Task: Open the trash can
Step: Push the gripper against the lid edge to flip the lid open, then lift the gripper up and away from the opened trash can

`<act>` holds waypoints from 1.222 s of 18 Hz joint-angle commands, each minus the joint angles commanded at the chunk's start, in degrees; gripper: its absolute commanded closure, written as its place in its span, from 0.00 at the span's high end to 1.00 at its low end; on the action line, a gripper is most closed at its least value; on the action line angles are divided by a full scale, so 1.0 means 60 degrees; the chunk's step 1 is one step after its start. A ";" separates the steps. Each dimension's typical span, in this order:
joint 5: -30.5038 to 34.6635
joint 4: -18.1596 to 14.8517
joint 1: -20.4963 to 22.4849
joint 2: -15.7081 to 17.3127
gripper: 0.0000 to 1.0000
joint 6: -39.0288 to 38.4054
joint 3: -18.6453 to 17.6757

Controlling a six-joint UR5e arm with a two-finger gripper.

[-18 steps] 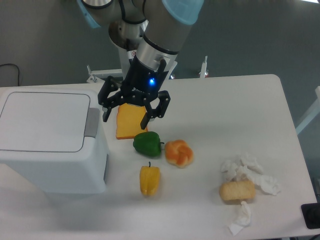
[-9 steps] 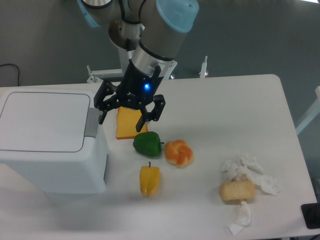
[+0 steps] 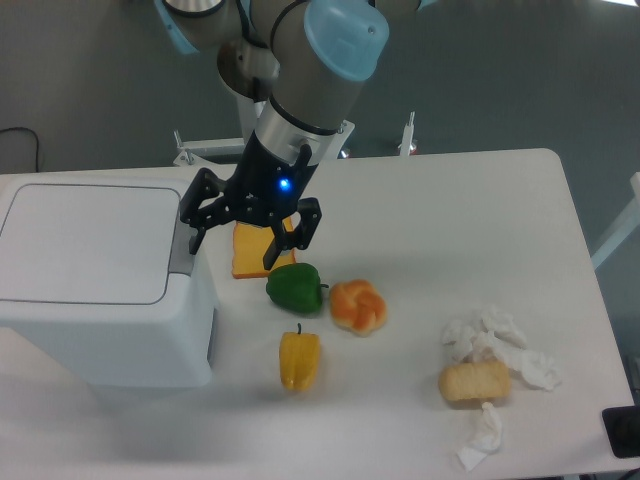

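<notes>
The trash can (image 3: pixel 95 290) is a big white box at the left of the table, its flat lid down and a grey push bar (image 3: pixel 183 245) along its right edge. My gripper (image 3: pixel 234 250) hangs open just right of that bar, over the orange slab (image 3: pixel 250 257). Its left finger (image 3: pixel 194 235) is close beside the bar's far end; contact cannot be judged. Nothing is between the fingers.
A green pepper (image 3: pixel 295 288), an orange bun (image 3: pixel 358 306) and a yellow pepper (image 3: pixel 299 360) lie right of the bin. A bread piece (image 3: pixel 474 381) sits among crumpled white tissues (image 3: pixel 500 345) at the front right. A black object (image 3: pixel 623 432) is at the right edge.
The gripper has shifted left toward the bin's push bar, staying open. Nothing on the table has moved.
</notes>
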 joint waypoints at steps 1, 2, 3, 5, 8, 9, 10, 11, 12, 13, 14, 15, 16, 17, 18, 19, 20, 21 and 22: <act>0.0000 0.0000 0.0000 0.0000 1.00 0.0000 0.0000; 0.0000 0.0000 0.0000 0.0000 1.00 0.0000 0.0000; 0.0000 0.0015 0.0000 -0.0015 1.00 0.0000 0.0000; 0.0015 0.0015 0.0000 -0.0029 1.00 0.0015 0.0029; 0.0015 0.0029 0.0000 -0.0044 1.00 0.0015 0.0000; 0.0000 0.0029 0.0000 -0.0044 1.00 0.0015 0.0000; 0.0000 0.0029 0.0000 -0.0044 1.00 0.0015 0.0000; 0.0000 0.0029 0.0000 -0.0044 1.00 0.0015 0.0000; 0.0015 0.0029 0.0000 -0.0044 1.00 0.0015 0.0000; 0.0000 0.0029 0.0000 -0.0044 1.00 0.0015 0.0000; 0.0000 0.0029 0.0000 -0.0044 1.00 0.0015 0.0000; 0.0000 0.0015 0.0000 -0.0044 1.00 0.0015 0.0000; 0.0000 0.0015 0.0000 -0.0044 1.00 0.0015 0.0029; 0.0000 0.0015 0.0015 -0.0029 1.00 0.0044 0.0058; -0.0015 0.0015 0.0015 -0.0029 1.00 0.0058 0.0174; -0.0029 0.0029 0.0073 -0.0029 1.00 0.0117 0.0262; -0.0015 0.0073 0.0146 -0.0015 1.00 0.0248 0.0336; -0.0015 0.0146 0.0262 0.0014 1.00 0.0322 0.0453; -0.0015 0.0233 0.0467 0.0044 1.00 0.0380 0.0512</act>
